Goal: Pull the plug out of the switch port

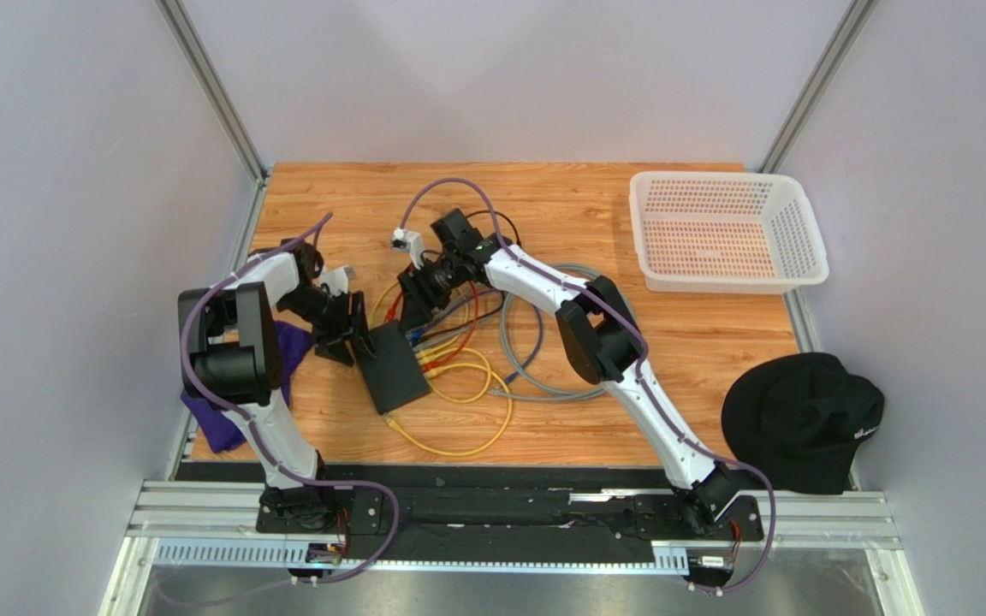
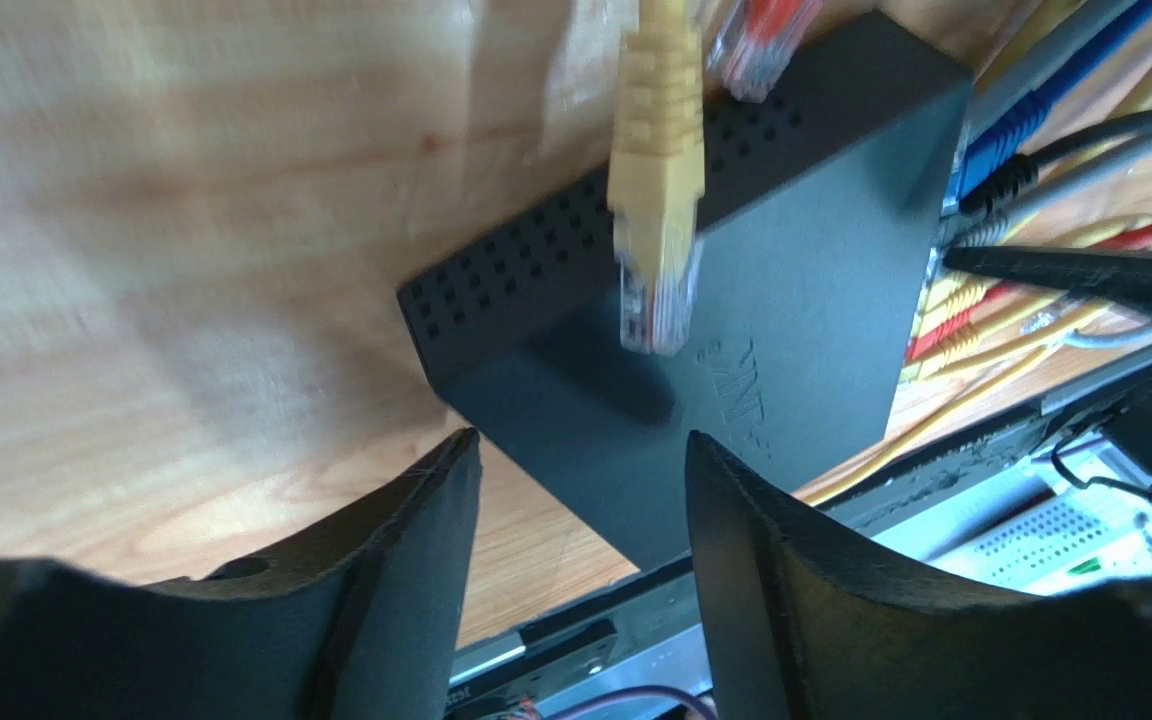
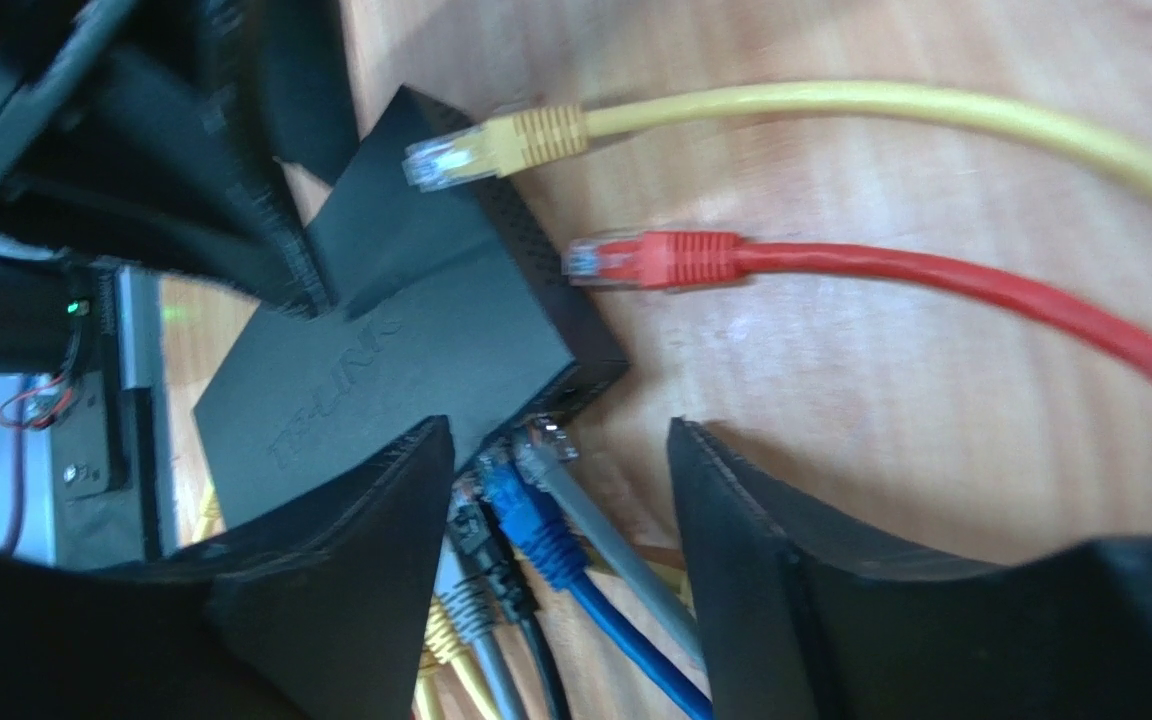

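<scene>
A: Judging by the wooden table (image 1: pixel 730 334), how much is done?
B: The switch (image 1: pixel 392 366) is seen left of centre. A yellow plug (image 3: pixel 500 146) and a red plug (image 3: pixel 657 258) lie freed beside it; a blue plug (image 3: pixel 530 518) is yet seated.
A: And the arms?
B: Both are bent over it. The left gripper (image 2: pixel 579 450) and the right gripper (image 3: pixel 560 450) are held wide, empty.

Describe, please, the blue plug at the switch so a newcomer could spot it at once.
On the wooden table, a flat black switch lies left of centre, with cables meeting one long edge. Among the plugs there, the blue plug sits between a grey plug and a black plug, the only one of its colour.
</scene>
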